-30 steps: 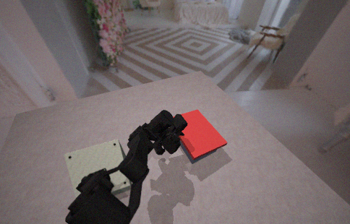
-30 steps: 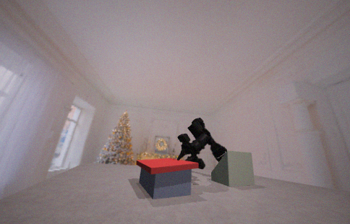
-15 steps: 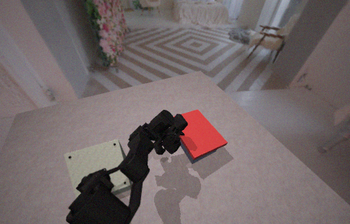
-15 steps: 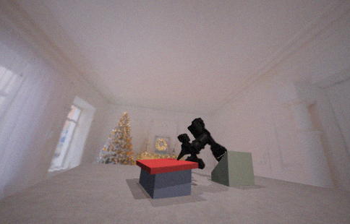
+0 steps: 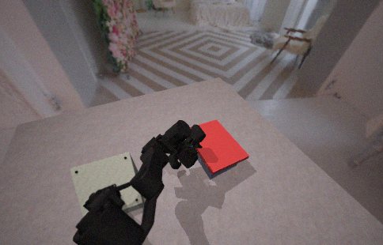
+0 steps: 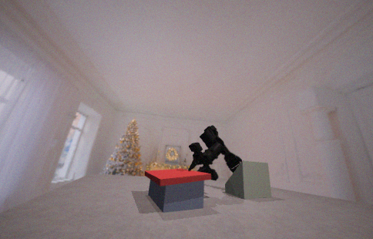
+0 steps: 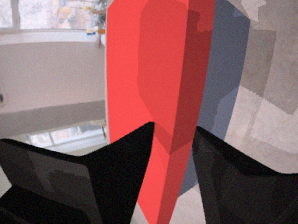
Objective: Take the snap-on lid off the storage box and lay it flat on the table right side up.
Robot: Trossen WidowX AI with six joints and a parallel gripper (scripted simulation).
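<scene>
Pale room w/ a Christmas tree (image 6: 127, 148) at the back; a grey table (image 5: 290, 197) carries our arm and a box.

We see the gripper (image 7: 172, 156) clenched on the near edge of the red lid (image 5: 221, 144), which sits on the blue-grey box (image 6: 176, 194), possibly lifted slightly at our side. Risk: if the far snap holds, pulling up drags or tips the box, or the thin edge slips out.

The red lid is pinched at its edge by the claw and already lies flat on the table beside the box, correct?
Not quite. The claw does pinch the red lid at its edge, but the lid is not on the table: the exterior view shows it on top of the blue-grey box, its near edge possibly raised a little.
</scene>
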